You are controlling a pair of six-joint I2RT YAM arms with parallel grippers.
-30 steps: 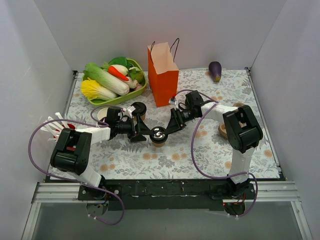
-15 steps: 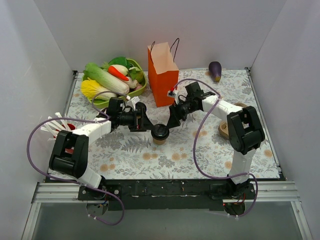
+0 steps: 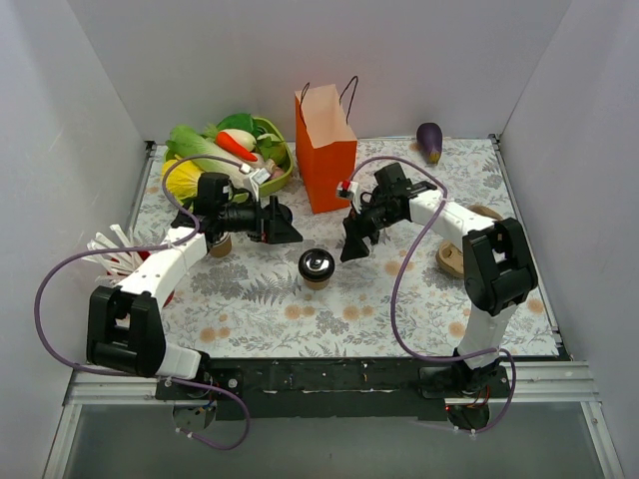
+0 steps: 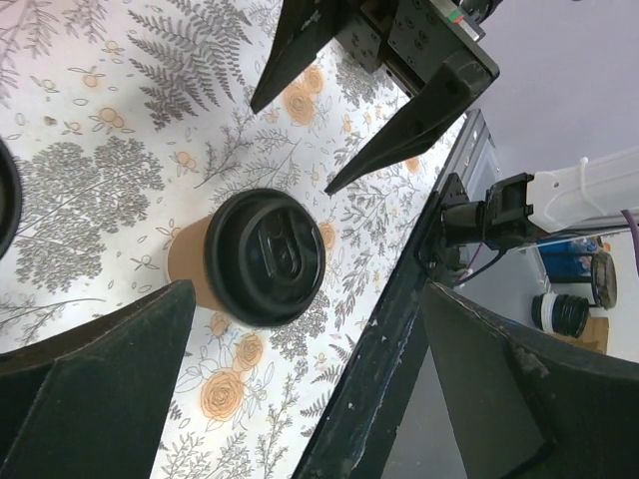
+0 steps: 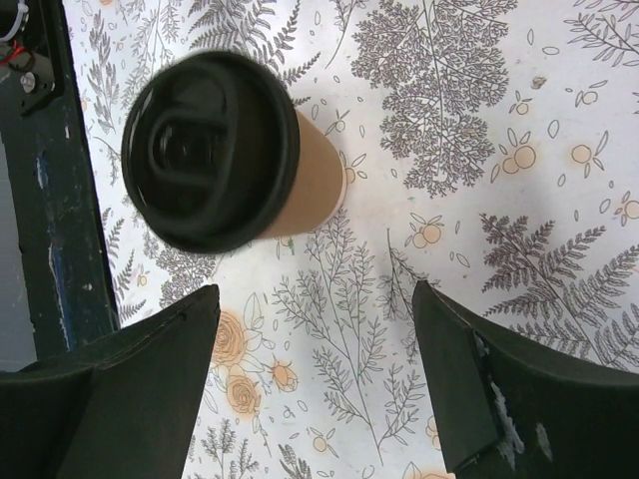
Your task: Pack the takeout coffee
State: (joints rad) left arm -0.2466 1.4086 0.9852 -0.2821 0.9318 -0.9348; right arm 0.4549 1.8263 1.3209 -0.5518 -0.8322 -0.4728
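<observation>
One takeout coffee cup (image 3: pixel 317 267), brown kraft paper with a black lid, stands upright and free on the floral table cloth between my two grippers. My left gripper (image 3: pixel 289 231) is open and empty, a little to the cup's upper left. My right gripper (image 3: pixel 353 246) is open and empty, just to the cup's right. The left wrist view shows the cup (image 4: pixel 255 259) beyond my open left gripper (image 4: pixel 300 399). The right wrist view shows it (image 5: pixel 215 150) beyond my open right gripper (image 5: pixel 315 389). Another brown cup (image 3: pixel 219 244) is partly hidden under my left arm.
The orange paper bag (image 3: pixel 326 148) stands open at the back centre. A green basket (image 3: pixel 283 175) of toy vegetables sits to its left, an eggplant (image 3: pixel 429 142) at the back right. Brown cup-like things (image 3: pixel 445 261) sit partly hidden by my right arm. White utensils (image 3: pixel 104 253) lie at the left edge.
Both grippers have drawn back from the lidded cup, the left one to the left and back, the right one to the right. The cup now stands free.
</observation>
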